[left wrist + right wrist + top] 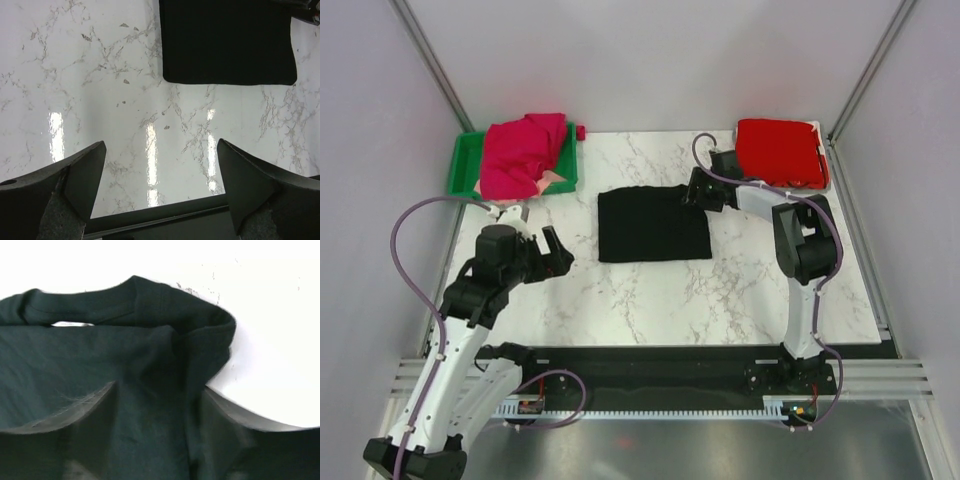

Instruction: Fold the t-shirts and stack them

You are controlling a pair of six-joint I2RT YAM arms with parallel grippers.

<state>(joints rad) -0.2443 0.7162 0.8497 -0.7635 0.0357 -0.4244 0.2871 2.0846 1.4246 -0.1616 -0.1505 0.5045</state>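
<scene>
A folded black t-shirt (pixel 653 225) lies flat in the middle of the marble table; it also shows in the left wrist view (pixel 227 42). My right gripper (pixel 692 190) is down at its far right corner. In the right wrist view the right gripper (pixel 160 392) has its jaws apart, with bunched black cloth (pixel 100 350) between them. My left gripper (pixel 560 255) is open and empty over bare marble left of the shirt (pixel 160 150). A folded red t-shirt (pixel 778 152) lies at the far right. A magenta t-shirt (pixel 520 155) lies over a peach one (pixel 552 178).
The magenta and peach shirts lie in a green bin (pixel 465 160) at the far left corner. A small red object (pixel 581 131) sits by the bin. Metal frame posts stand at both far corners. A dark rail runs along the table's near edge (pixel 165 212).
</scene>
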